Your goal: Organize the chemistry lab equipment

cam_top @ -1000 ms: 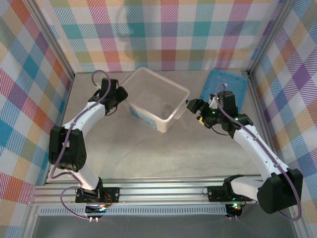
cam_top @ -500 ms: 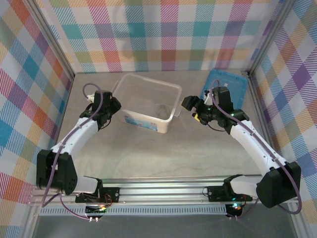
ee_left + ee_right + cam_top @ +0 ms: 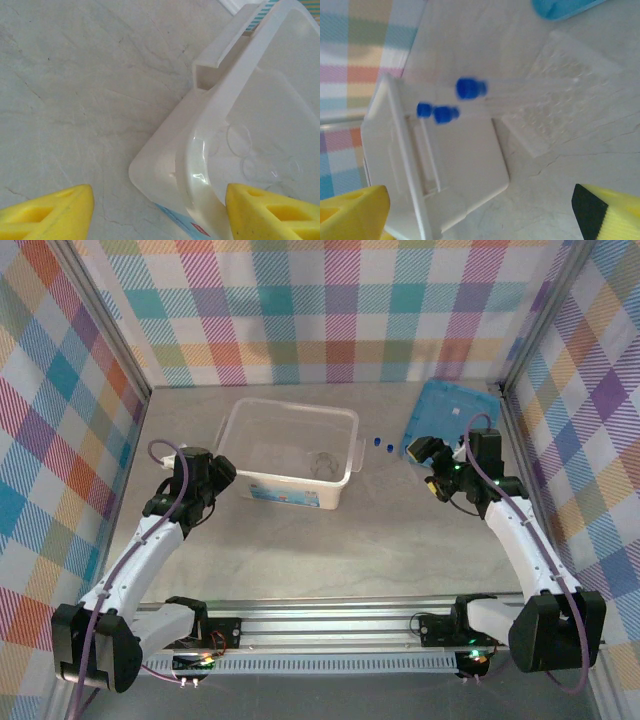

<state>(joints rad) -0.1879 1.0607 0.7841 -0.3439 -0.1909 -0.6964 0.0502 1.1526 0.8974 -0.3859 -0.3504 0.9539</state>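
The translucent plastic box (image 3: 290, 450) sits mid-table. The flat blue lid (image 3: 455, 415) lies well to the right of the box. At the box's near left corner the left gripper (image 3: 218, 472) stands partly open and holds nothing, with bare table between one pad and the corner. Right of the box, the right gripper (image 3: 418, 453) is spread wide and empty. Inside the box, near its right wall, rests faint clear glassware, probably the flask (image 3: 323, 462). The blue-capped tubes (image 3: 382, 446) lie just beside the box's right handle.
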